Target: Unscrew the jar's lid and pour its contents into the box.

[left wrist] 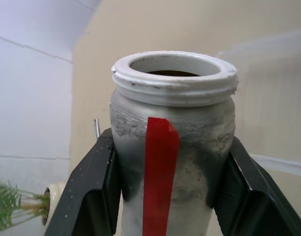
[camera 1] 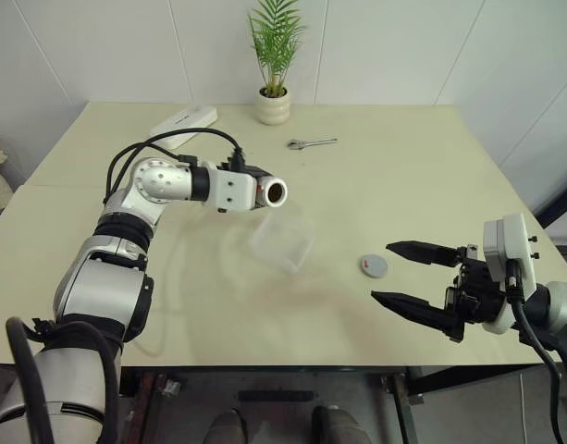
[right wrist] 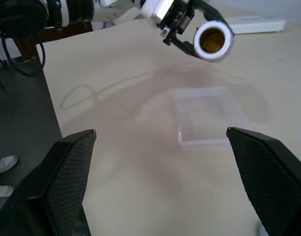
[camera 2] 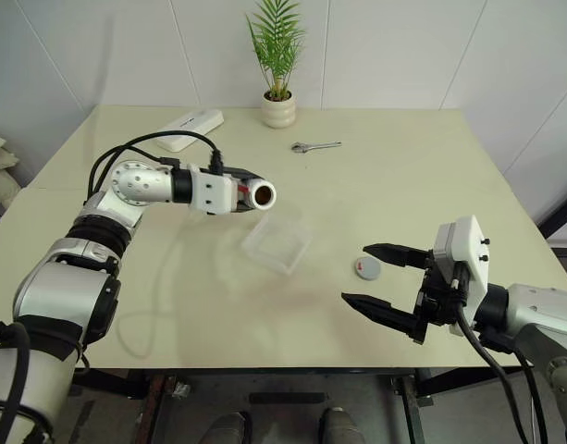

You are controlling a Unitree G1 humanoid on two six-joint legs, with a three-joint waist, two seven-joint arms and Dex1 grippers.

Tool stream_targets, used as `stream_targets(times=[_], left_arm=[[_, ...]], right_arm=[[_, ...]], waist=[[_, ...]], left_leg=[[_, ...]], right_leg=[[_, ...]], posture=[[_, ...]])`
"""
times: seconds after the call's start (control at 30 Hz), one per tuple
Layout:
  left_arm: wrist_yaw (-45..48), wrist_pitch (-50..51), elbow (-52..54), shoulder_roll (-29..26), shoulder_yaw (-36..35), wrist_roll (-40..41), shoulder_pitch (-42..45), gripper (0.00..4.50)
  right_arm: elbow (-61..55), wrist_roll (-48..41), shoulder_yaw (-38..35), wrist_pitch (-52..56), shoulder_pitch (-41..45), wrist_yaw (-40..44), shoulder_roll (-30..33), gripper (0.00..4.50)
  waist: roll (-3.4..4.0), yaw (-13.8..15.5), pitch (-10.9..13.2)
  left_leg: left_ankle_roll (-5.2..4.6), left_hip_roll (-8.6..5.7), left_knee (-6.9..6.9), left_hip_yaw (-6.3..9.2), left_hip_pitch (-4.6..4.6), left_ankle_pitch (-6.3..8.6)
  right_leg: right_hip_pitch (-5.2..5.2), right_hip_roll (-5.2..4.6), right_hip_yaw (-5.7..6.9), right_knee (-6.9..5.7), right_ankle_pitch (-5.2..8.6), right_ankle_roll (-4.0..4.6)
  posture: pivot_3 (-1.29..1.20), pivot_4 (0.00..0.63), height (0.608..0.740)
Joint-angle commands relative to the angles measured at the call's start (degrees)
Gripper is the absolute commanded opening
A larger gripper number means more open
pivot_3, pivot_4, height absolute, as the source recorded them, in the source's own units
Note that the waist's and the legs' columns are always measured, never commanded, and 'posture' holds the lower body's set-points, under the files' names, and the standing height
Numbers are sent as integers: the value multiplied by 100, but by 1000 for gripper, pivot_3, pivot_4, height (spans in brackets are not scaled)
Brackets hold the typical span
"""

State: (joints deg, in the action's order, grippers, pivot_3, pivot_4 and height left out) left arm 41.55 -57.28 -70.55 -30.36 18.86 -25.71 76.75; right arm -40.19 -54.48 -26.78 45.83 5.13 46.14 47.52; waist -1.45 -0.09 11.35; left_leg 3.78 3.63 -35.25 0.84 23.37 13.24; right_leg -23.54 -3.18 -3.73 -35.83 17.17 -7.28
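There was 1 jar [camera 1: 274,192], silvery-grey with 1 red stripe down its side, and it was off the table, clamped between the 2 black fingers [left wrist: 94,187] of the left gripper [camera 1: 263,191]. It lay tipped nearly on its side, its open white-rimmed mouth facing toward the robot's right, raised above the table just beside the far edge of the box. Something dark brown showed inside the mouth in both wrist views, though I could not count any bits. The 1 lid [camera 1: 375,265], a small grey disc with a red mark on top, lay flat on the table, apart from the jar and a little to the right of the box. The 1 box [camera 1: 282,239], clear and shallow, sat on the table [camera 1: 403,185] between jar and lid; I could not make out anything in it. The left arm reached forward with its elbow bent, the forearm running about level across toward the middle of the table. The right gripper [camera 1: 409,276] hung near the table's front right edge, close to the lid, its 2 fingers spread wide and holding nothing, pointing roughly level toward the robot's left. Farther back stood 1 potted plant [camera 1: 274,65], 1 white oblong device [camera 1: 183,124] and 1 small metal wrench [camera 1: 312,142].
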Motion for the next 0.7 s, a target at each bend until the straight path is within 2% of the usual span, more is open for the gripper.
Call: stream_targets(times=[0.03,0.17,0.27,0.33,0.43,0.53,0.7], left_arm=[[-1357,-465,111,-220,672,-1170,440,2001],[-2778,-647,181,-346,1486,-2361,754,2001],[-5015,43,492,-432,2774,-4195,1214,2001],[-6188,473,519,-335,3324,-4877,1437,2001],[-7490,833,510,-179,3945,-5546,1647,2001],[-8399,1096,458,-78,4378,-5968,1757,2001],[-8941,1220,374,-29,4630,-6124,1815,2001]], right_arm=[[-241,13,-75,-205,-140,-170,18,4476],[-278,-3,-38,-277,-217,-310,42,4476],[-259,78,28,-323,-231,-393,41,4476],[-203,120,143,-367,-156,-424,43,4476],[-111,206,336,-431,-14,-427,52,4476],[-25,247,464,-473,125,-428,66,4476],[91,333,604,-500,297,-416,81,4476]], waist=[[-7,2,4],[-8,0,5],[-23,7,13],[-39,5,22],[-61,9,35],[-67,14,38],[-67,29,38]], left_leg=[[0,0,0,0,1,0],[3,0,1,-5,1,2],[4,0,1,-4,1,3],[7,-2,-1,-4,1,4],[17,-2,-1,-6,3,10],[24,-2,0,-8,8,16],[25,-2,4,-13,15,18]], right_leg=[[-1,0,0,0,0,0],[-2,1,-6,2,0,-3],[-2,1,-7,3,0,-5],[-2,1,-11,3,1,-10],[-3,1,-14,4,3,-14],[-6,1,-14,11,5,-17],[-18,1,-15,9,10,-21]], posture=[[0,150,740],[0,150,740],[0,150,740],[0,150,740],[0,150,740],[0,150,740],[0,150,740]])
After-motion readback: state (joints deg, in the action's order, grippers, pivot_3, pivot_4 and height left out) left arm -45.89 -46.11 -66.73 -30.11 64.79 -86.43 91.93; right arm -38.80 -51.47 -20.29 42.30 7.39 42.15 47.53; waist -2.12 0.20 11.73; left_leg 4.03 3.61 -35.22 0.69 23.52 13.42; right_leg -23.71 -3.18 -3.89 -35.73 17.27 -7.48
